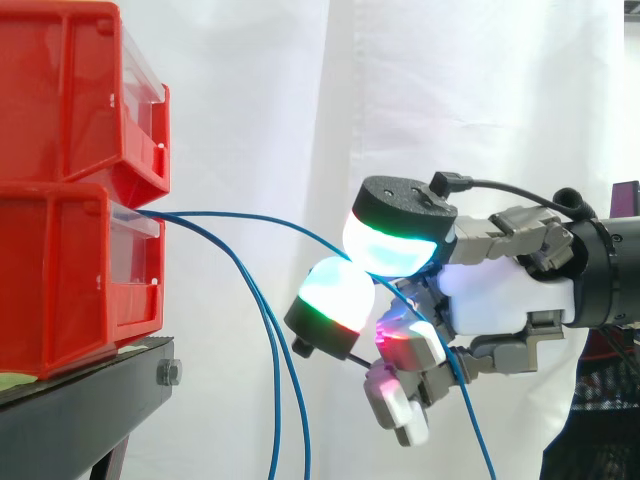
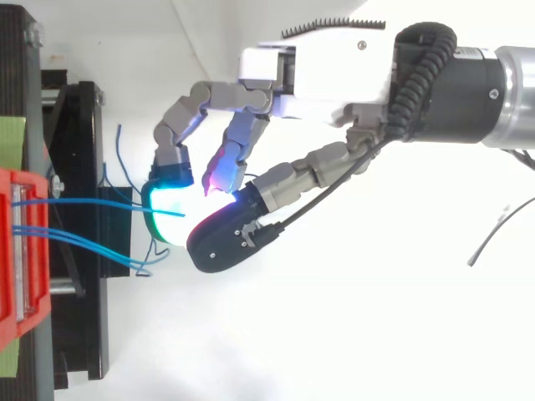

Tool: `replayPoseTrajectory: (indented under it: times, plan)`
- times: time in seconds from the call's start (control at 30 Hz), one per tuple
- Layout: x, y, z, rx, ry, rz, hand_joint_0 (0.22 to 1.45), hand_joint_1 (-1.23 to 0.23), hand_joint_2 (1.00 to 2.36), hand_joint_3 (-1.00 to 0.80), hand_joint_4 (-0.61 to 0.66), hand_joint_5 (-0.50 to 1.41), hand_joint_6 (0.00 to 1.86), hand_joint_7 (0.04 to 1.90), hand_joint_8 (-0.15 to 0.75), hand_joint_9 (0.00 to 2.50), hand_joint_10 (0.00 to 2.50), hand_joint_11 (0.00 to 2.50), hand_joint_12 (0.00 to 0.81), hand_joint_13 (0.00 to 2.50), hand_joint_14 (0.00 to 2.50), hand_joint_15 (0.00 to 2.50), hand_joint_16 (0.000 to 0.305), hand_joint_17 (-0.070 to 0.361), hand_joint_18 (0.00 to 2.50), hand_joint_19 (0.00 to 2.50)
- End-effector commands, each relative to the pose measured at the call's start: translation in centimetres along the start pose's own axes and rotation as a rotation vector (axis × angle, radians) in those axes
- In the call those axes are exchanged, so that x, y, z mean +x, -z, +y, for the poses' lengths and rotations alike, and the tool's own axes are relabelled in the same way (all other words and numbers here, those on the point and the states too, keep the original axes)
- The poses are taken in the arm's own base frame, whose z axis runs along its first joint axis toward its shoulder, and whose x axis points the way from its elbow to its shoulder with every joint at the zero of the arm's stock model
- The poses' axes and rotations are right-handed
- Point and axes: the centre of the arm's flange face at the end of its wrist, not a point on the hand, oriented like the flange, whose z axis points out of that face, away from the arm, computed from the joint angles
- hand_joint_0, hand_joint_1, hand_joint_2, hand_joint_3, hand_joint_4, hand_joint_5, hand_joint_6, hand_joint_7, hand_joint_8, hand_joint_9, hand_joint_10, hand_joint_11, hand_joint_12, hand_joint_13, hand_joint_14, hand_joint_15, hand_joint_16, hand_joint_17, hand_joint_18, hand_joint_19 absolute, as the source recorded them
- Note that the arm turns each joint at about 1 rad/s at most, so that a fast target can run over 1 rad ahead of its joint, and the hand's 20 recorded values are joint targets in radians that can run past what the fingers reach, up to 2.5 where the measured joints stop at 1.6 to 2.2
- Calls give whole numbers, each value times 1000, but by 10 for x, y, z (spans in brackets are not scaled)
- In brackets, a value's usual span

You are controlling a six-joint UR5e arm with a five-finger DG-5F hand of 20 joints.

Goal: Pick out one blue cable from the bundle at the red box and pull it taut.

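Blue cable [image 1: 270, 219], one of three issuing from the front of the lower red bin [image 1: 60, 280], is seen running in a shallow arc from the bin to the hand [image 1: 500, 300]. There it is enclosed between the curled fingers and thumb, so the hand is recorded as clenched upon this cable. Past the hand the same cable is seen hanging downward, and the span from the bin is noted as gently bowed, not straight. The glowing fingertips [image 1: 395, 240] are held clear of the bins, with open space between. The other two blue cables [image 1: 278, 400] are observed drooping side by side from the bin front toward the lower edge of the side view, apart from the hand. An upper red bin [image 1: 60, 100] is stacked directly on the lower one, and both are carried at the edge of a black surface [image 1: 80, 410], in which a bolt head [image 1: 168, 373] is set. A white curtain [image 1: 300, 100] is hung behind the whole arrangement, its folds falling vertically.
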Motion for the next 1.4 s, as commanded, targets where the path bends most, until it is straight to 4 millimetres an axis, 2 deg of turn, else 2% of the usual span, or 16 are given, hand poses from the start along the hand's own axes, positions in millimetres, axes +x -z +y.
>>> replayPoseTrajectory:
  times: [0.0, 0.13, 0.23, 0.4, 0.47, 0.53, 0.6, 0.67, 1.2, 1.37]
  plan:
    - [1, 5, -2, 42, -19, 23, 621, -759, 1018, -221, 39, -69, 927, 988, 311, 1207, 33, 837, 404, 986, 24, 644, 57, 128, 808, 694]
    - [8, 19, 2, 109, -30, 129, 621, -756, 1019, -216, 36, -69, 927, 989, 312, 1205, 32, 824, 406, 985, 24, 646, 57, 128, 806, 695]
    - [5, 28, 4, 149, -28, 165, 623, -756, 1018, -218, 34, -68, 928, 986, 313, 1204, 30, 831, 407, 983, 25, 642, 57, 129, 805, 703]
    - [-1, 38, 17, 165, -9, 165, 625, -754, 1017, -223, 30, -69, 928, 992, 312, 1198, 32, 826, 409, 978, 24, 655, 57, 129, 801, 705]
    - [-6, 46, 30, 159, 3, 163, 624, -753, 1017, -219, 29, -68, 928, 982, 312, 1198, 32, 826, 409, 977, 24, 647, 57, 129, 801, 696]
    - [-6, 50, 31, 165, 7, 164, 625, -750, 1017, -219, 30, -69, 928, 991, 318, 1195, 32, 815, 412, 975, 24, 652, 57, 129, 798, 706]
    - [-8, 67, 33, 177, 11, 159, 625, -749, 1017, -220, 33, -69, 928, 989, 317, 1195, 32, 826, 410, 975, 26, 644, 57, 129, 796, 697]
    - [-9, 72, 31, 185, 9, 147, 626, -747, 1017, -222, 31, -69, 928, 989, 315, 1194, 32, 823, 409, 975, 24, 651, 57, 128, 793, 707]
    - [-8, 67, 32, 167, -88, 103, 625, -748, 1018, -218, 21, -69, 929, 983, 326, 1183, 31, 806, 409, 972, 25, 641, 58, 130, 794, 706]
    - [-9, 63, 34, 133, -87, 88, 630, -746, 1016, -231, 19, -70, 929, 975, 350, 1100, 26, 652, 404, 949, 21, 576, 57, 129, 796, 676]
